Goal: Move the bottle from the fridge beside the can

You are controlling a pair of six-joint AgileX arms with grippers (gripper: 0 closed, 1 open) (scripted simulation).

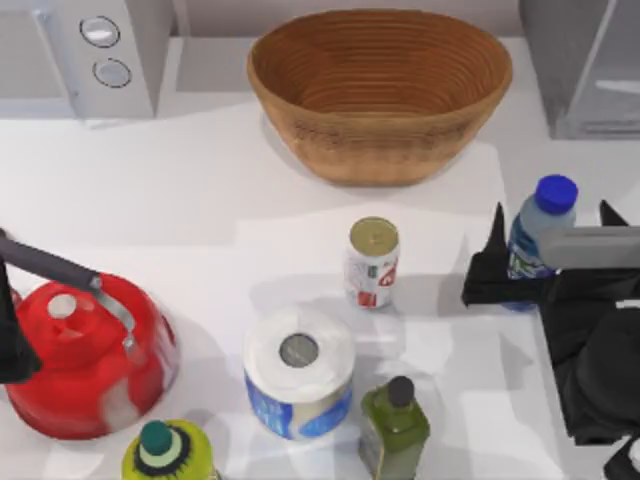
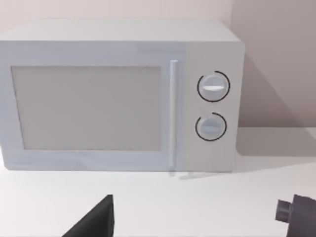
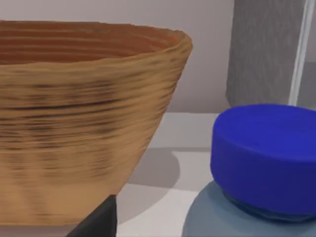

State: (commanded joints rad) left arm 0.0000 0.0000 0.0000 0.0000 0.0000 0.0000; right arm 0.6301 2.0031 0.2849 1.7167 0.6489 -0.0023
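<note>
The clear bottle [image 1: 538, 232] with a blue cap [image 3: 264, 158] stands upright on the white table, to the right of the can [image 1: 373, 262], with a gap between them. My right gripper [image 1: 552, 238] is open and straddles the bottle, one dark finger on each side; one fingertip [image 3: 98, 217] shows in the right wrist view. The grey fridge [image 1: 580, 70] stands at the back right corner, behind the bottle. At the left edge of the table, above the red kettle, my left gripper [image 2: 197, 219] is parked and open, facing the microwave.
A large wicker basket [image 1: 380, 95] sits at the back centre. A white microwave [image 1: 100, 55] is at the back left. A red kettle [image 1: 85, 355], a paper roll [image 1: 298, 385], a dark green bottle [image 1: 395, 425] and a yellow-green bottle [image 1: 165, 455] crowd the front.
</note>
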